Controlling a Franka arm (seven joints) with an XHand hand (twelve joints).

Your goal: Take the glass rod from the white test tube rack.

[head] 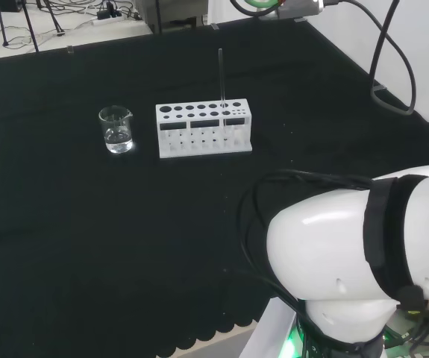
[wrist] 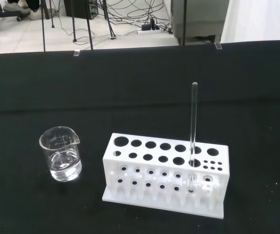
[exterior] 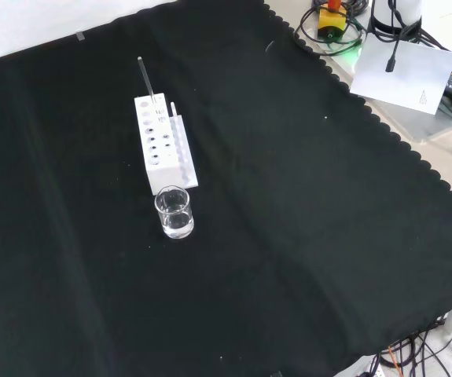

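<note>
A white test tube rack (head: 203, 128) (exterior: 161, 143) (wrist: 166, 171) stands on the black cloth, its top full of round holes. A thin clear glass rod (head: 221, 75) (exterior: 146, 79) (wrist: 193, 122) stands upright in a hole near one end of the rack, rising well above it. In the head view the rod is at the rack's right end; in the front view it is at the far end. In the wrist view the rack and rod stand a little way off, with nothing touching the rod.
A small glass beaker (head: 116, 129) (exterior: 174, 212) (wrist: 61, 153) with some clear liquid stands beside the rack, left of it in the head view. The arm's white links (head: 363, 253) rise at the head view's lower right. Cables and gear (exterior: 383, 31) lie past the cloth's scalloped edge.
</note>
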